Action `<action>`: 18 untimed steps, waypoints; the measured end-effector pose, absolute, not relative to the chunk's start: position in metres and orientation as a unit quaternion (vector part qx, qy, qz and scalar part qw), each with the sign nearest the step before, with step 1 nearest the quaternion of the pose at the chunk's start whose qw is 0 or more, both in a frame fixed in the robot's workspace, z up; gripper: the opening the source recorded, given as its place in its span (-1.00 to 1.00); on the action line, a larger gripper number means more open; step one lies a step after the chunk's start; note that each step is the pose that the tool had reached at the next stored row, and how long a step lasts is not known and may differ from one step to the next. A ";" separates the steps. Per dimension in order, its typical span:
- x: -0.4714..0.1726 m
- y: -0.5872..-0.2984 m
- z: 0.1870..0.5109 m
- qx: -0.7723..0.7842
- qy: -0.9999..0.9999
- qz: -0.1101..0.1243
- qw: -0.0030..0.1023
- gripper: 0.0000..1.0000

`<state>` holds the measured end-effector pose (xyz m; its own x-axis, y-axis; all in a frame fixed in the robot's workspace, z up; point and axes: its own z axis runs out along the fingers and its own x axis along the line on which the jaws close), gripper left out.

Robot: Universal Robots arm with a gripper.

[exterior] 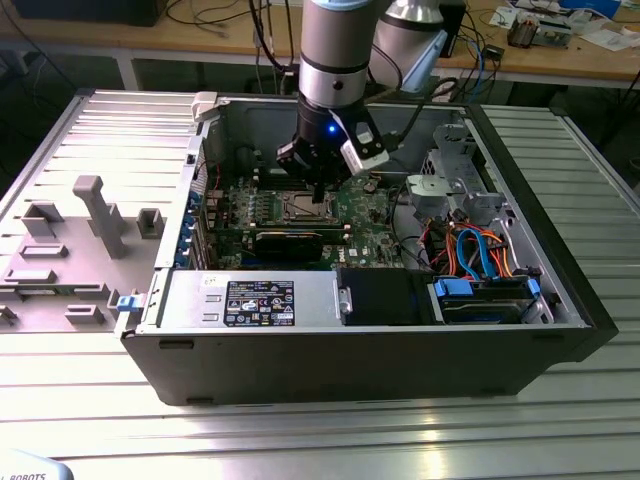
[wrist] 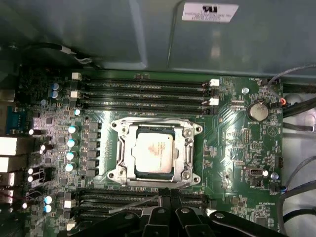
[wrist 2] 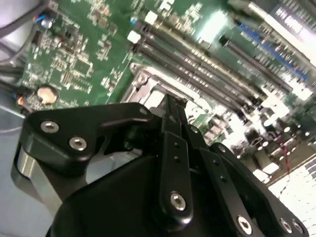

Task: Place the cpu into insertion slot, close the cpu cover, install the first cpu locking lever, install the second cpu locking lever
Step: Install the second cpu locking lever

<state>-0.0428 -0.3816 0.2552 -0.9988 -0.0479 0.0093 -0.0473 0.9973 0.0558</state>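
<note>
On the metal worktop [exterior: 90, 400] lies an open computer case [exterior: 360, 350], the green board [wrist: 232, 143] on its floor. Above the board's middle hangs the arm [exterior: 335, 50], its claw [exterior: 320, 190] pinched narrow and holding nothing. Just under its tips sits the slot [wrist: 155, 150], between two banks of memory slots [wrist: 143, 91]. Its cover [wrist: 123, 148] is folded down flat (levers hard to make out), framing the cpu [wrist: 154, 150], seated inside.
</note>
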 end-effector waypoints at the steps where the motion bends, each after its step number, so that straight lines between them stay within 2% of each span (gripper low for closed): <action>1: -0.043 -0.387 0.254 0.024 -0.999 -0.029 0.008 -0.79; 11: -0.062 -0.393 0.243 0.026 -0.999 -0.030 0.014 -0.79; 18: -0.067 -0.403 0.241 0.026 -0.998 -0.052 0.017 -0.79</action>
